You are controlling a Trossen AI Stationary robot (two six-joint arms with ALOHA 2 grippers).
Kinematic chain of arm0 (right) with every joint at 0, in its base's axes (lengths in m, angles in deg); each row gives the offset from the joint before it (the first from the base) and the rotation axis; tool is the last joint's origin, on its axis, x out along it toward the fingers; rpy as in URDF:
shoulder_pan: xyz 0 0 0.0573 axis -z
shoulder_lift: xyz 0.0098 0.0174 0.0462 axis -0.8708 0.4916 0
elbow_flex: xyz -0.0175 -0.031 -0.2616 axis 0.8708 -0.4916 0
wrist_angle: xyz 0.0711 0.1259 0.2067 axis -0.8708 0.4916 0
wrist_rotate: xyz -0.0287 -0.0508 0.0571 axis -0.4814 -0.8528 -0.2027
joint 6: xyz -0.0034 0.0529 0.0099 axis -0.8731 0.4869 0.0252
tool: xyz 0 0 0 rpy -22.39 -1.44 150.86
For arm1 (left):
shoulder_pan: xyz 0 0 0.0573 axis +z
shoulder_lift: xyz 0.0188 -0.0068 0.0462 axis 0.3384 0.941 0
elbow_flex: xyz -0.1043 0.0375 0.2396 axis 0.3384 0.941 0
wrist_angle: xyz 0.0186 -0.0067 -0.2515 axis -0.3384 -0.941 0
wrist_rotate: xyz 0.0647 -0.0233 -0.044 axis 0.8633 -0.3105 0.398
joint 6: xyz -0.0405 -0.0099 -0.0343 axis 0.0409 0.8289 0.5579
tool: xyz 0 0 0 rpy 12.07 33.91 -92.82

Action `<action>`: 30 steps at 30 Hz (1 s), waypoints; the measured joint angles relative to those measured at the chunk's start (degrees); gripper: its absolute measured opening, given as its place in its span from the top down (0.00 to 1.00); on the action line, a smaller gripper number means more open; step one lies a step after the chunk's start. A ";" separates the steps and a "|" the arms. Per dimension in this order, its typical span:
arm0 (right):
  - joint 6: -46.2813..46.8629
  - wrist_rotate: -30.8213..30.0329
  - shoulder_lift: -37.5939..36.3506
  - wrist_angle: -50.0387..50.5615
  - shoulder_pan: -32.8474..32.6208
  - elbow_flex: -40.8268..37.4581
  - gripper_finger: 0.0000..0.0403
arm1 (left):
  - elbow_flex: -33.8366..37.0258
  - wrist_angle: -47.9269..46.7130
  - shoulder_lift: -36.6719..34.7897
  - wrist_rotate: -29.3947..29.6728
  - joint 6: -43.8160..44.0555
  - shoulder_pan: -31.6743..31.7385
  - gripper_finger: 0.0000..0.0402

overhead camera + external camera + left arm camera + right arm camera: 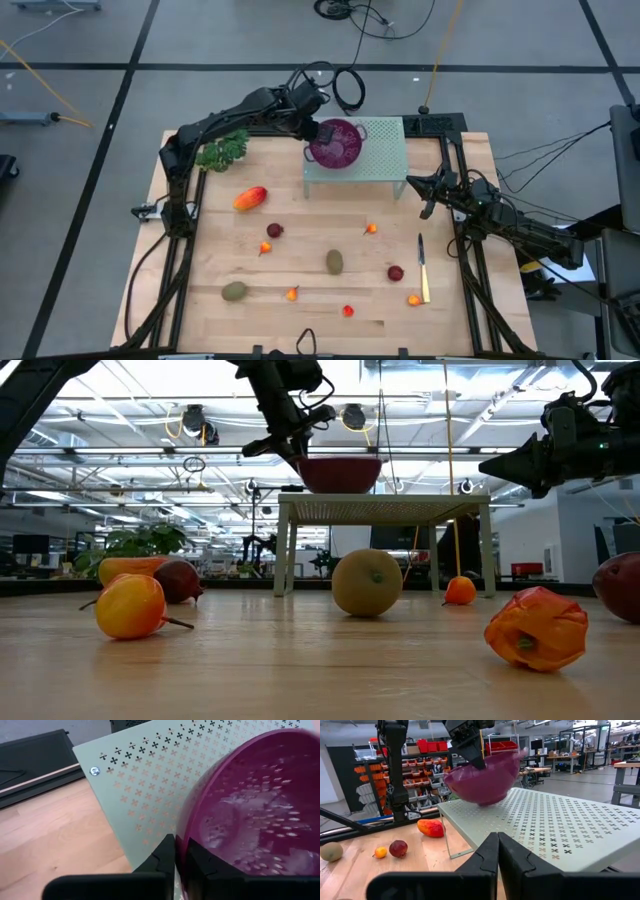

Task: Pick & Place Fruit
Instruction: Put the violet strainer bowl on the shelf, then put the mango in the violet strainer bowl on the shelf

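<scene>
The fruit lies spread over the wooden table point(210, 250), all of it well apart from both grippers. We see the larger orange-red oval point(250, 198) nearest to the left arm's base side, below the leafy green sprig point(224, 150) in the high view. One brown-green oval point(334, 262) lies near the middle of the table and the second one point(235, 291) lies toward the front left corner. A small dark red ball point(275, 230) is between the orange-red oval and the middle oval, and another dark red ball point(396, 273) lies just beside the slim knife point(423, 268), on the right arm's side. Tiny orange pieces point(347, 311) are scattered along the front part of the table.

The left gripper point(318, 130) is at the far side of the table, over the pale green perforated stand point(385, 150). Its fingers point(165, 855) are closed on the rim of the purple colander bowl point(336, 142); the rim passes between the two fingers in the left wrist view. In the right wrist view the bowl is tilted, with its lower part touching or almost touching the stand top; we cannot tell which.

The right gripper point(428, 193) hangs just beside the right edge of the stand, above the table, with its fingers point(487, 852) pressed together and nothing between them. The knife lies in front of it on the table, apart from it.
</scene>
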 joint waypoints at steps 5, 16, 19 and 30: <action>0.00 0.00 0.00 0.00 0.00 0.01 1.00 | 0.00 0.09 0.00 0.55 -0.02 0.00 0.88; 0.00 -0.01 0.00 0.00 0.00 0.02 1.00 | 0.00 -0.04 0.00 1.07 -0.40 0.05 0.80; 0.00 0.01 0.00 0.00 0.00 0.00 1.00 | 0.00 -0.08 -0.22 1.16 -1.65 0.34 0.79; 0.00 -0.01 0.00 0.00 0.00 0.00 1.00 | 0.00 -2.03 -4.33 5.40 -2.15 0.92 0.79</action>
